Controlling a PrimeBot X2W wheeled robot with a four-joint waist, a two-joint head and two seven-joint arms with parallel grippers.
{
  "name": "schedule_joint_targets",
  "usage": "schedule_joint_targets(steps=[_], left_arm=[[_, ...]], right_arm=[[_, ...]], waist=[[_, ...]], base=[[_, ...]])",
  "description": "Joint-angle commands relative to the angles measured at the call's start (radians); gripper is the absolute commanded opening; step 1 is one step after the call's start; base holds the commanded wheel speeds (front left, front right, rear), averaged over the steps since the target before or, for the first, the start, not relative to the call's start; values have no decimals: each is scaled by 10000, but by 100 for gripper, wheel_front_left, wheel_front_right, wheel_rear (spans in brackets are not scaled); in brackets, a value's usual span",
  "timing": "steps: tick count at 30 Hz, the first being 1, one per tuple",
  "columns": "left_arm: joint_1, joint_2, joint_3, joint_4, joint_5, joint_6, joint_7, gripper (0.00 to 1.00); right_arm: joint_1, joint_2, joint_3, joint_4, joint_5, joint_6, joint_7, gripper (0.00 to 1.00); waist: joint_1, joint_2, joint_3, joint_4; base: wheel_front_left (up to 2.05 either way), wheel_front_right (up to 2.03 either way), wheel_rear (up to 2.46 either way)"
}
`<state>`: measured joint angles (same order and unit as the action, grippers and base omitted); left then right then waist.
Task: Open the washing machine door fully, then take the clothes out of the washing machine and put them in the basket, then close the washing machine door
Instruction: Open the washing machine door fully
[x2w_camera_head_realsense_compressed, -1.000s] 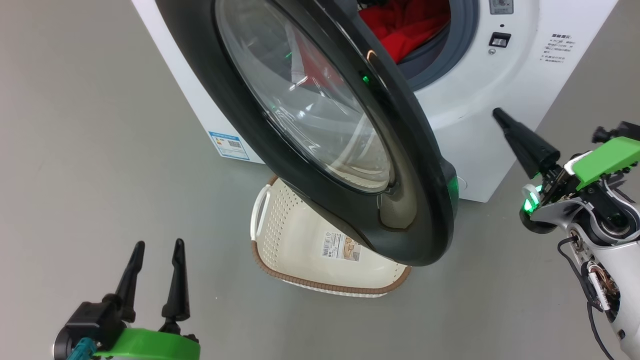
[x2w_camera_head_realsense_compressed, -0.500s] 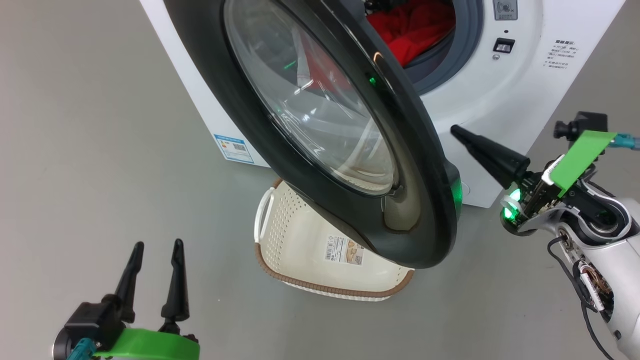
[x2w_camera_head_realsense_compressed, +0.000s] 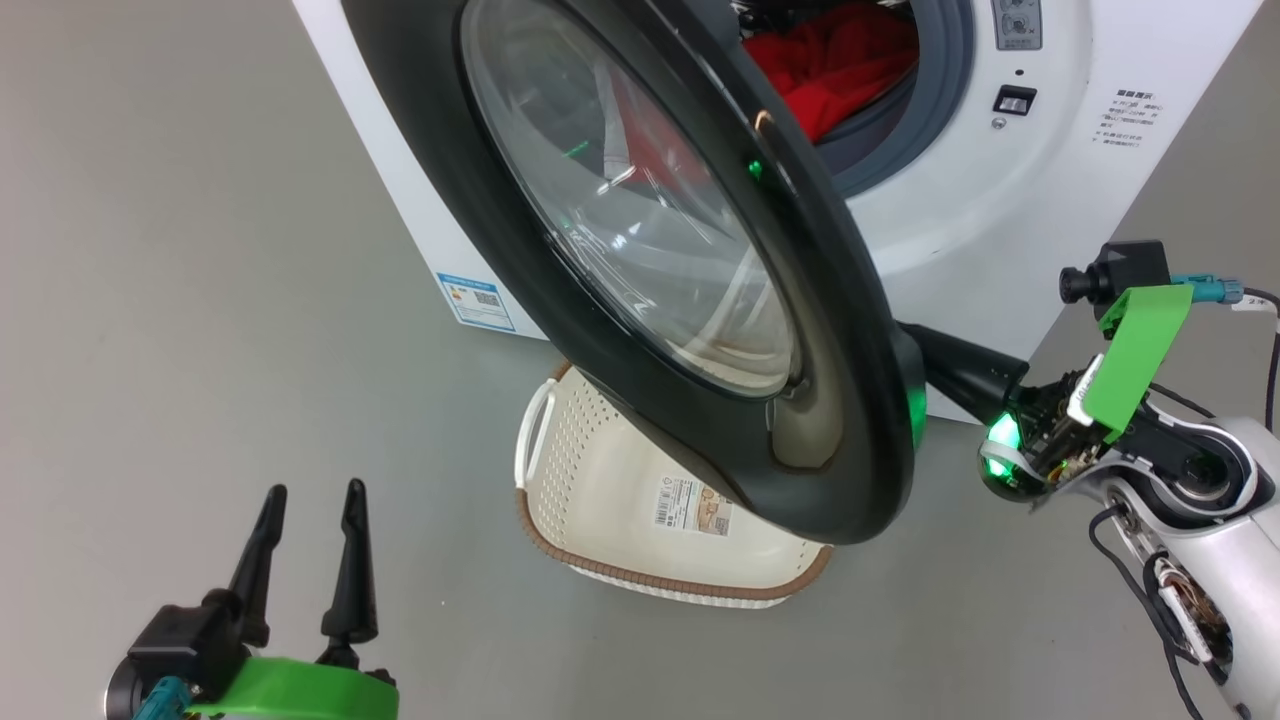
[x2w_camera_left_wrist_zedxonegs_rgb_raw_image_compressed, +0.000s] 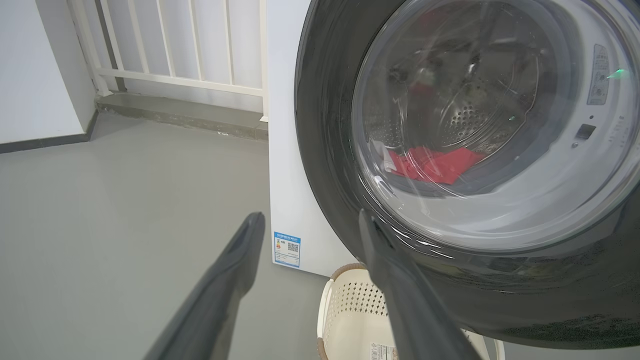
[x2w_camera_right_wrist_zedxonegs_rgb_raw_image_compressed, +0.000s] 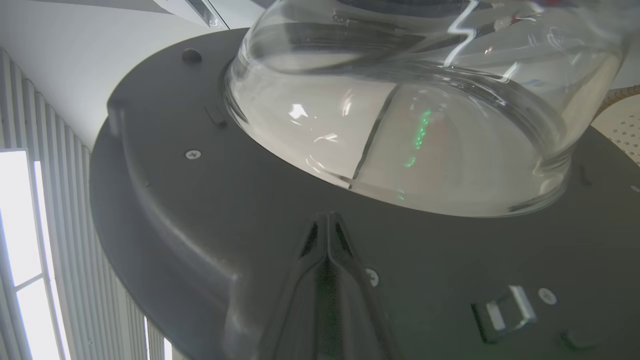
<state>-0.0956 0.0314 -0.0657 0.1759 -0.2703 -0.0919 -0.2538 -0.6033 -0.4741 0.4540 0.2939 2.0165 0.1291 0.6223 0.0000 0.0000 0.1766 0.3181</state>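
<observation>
The white washing machine (x2w_camera_head_realsense_compressed: 960, 220) stands at the top of the head view with its door (x2w_camera_head_realsense_compressed: 480, 250) swung partly open. Red clothes (x2w_camera_head_realsense_compressed: 835, 60) lie in the drum; the left wrist view shows the clothes (x2w_camera_left_wrist_zedxonegs_rgb_raw_image_compressed: 435, 165) through the door (x2w_camera_left_wrist_zedxonegs_rgb_raw_image_compressed: 325, 125) glass. The cream basket (x2w_camera_head_realsense_compressed: 610, 490) sits on the floor under the door. My right gripper (x2w_camera_head_realsense_compressed: 940, 355) is shut, its tips behind the door's lower right rim. In the right wrist view the gripper (x2w_camera_right_wrist_zedxonegs_rgb_raw_image_compressed: 327, 220) rests against the door's dark inner face (x2w_camera_right_wrist_zedxonegs_rgb_raw_image_compressed: 200, 210) below the glass bowl (x2w_camera_right_wrist_zedxonegs_rgb_raw_image_compressed: 400, 125). My left gripper (x2w_camera_head_realsense_compressed: 315, 490) is open and holds nothing, low and left of the basket.
Bare grey floor (x2w_camera_head_realsense_compressed: 180, 300) spreads to the left of the machine. A blue label (x2w_camera_head_realsense_compressed: 475, 300) is on the machine's side. A white railing (x2w_camera_left_wrist_zedxonegs_rgb_raw_image_compressed: 175, 50) and a wall stand behind the machine. The basket (x2w_camera_left_wrist_zedxonegs_rgb_raw_image_compressed: 355, 310) lies just beyond my left gripper (x2w_camera_left_wrist_zedxonegs_rgb_raw_image_compressed: 310, 217).
My right gripper has swung left and down from beside the machine's front to the door's edge, its tips now tucked behind the rim. The left gripper has stayed put.
</observation>
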Motion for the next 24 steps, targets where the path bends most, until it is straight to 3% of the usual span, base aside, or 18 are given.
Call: schedule_joint_targets(steps=[1,24], left_arm=[[-136,189,352,-177,-31,14,-80,100],[158,189,516,72,207,-140,-80,100]], right_arm=[[229,-91,74,-368,-17,16,107,0],[1357,197,458,-1591,-591,16,366,0]], waist=[[0,0,-28,24],[0,0,-698,798]], base=[[0,0,0],[0,0,0]])
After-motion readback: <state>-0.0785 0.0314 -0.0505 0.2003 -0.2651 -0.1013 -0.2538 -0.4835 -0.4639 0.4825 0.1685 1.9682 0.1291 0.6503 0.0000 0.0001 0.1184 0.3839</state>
